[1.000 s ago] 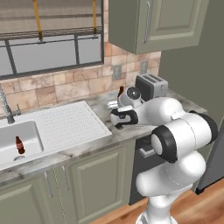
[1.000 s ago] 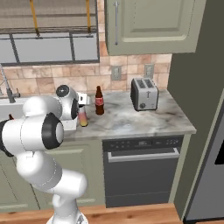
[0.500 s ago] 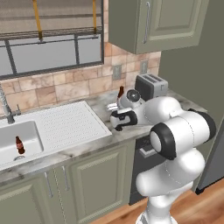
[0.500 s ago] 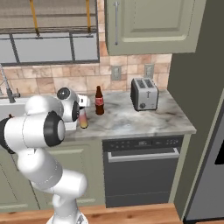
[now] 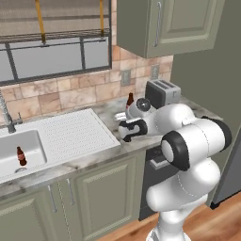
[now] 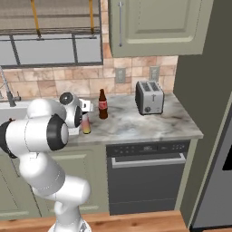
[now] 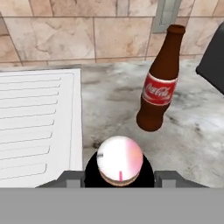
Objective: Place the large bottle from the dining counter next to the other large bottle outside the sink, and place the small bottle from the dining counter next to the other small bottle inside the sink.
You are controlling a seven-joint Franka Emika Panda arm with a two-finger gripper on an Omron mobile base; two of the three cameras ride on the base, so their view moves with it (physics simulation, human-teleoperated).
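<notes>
1. Red label on the brown cola bottle (image 7: pixel 158 81) reads "Coca-Cola" in white script. That's the only writing I can actually make out anywhere.
2. Same cola bottle stands upright on the marble worktop (image 6: pixel 136 122), neck up, close to the tiled backsplash (image 5: pixel 70 94). It's the other big one outside the sink.
3. My large bottle (image 7: pixel 120 159) is right under my hand camera, so I'm looking straight down its long axis at the round white cap with a pink tint. From the right base view it (image 6: pixel 85 125) stands vertical, cap up, pink-to-yellow body, bottom at or right on the worktop; can't tell if it's actually touching.
4. It sits just beside the cola bottle, on the side nearer the front edge of the worktop and a bit toward the sink.
5. My gripper (image 7: pixel 119 177): dark fingers are hugging either side of the large bottle, so it looks clamped on it, though the contact itself is hidden under the cap.
6. Surface stuff: grey-veined marble worktop, and a white ribbed drainboard (image 5: pixel 70 134) running off toward the sink (image 5: pixel 19 155).
7. A small dark bottle (image 5: pixel 20 156) with a red label stands upright inside the sink, chrome tap (image 5: pixel 6 117) behind it. Label's too tiny to read.
8. Room: silver toaster (image 6: pixel 149 97) by the wall, grey-green cabinets (image 6: pixel 149 27) above and below, dark dishwasher (image 6: pixel 147 179) under the worktop, window (image 5: pixel 52 56) over the sink.
</notes>
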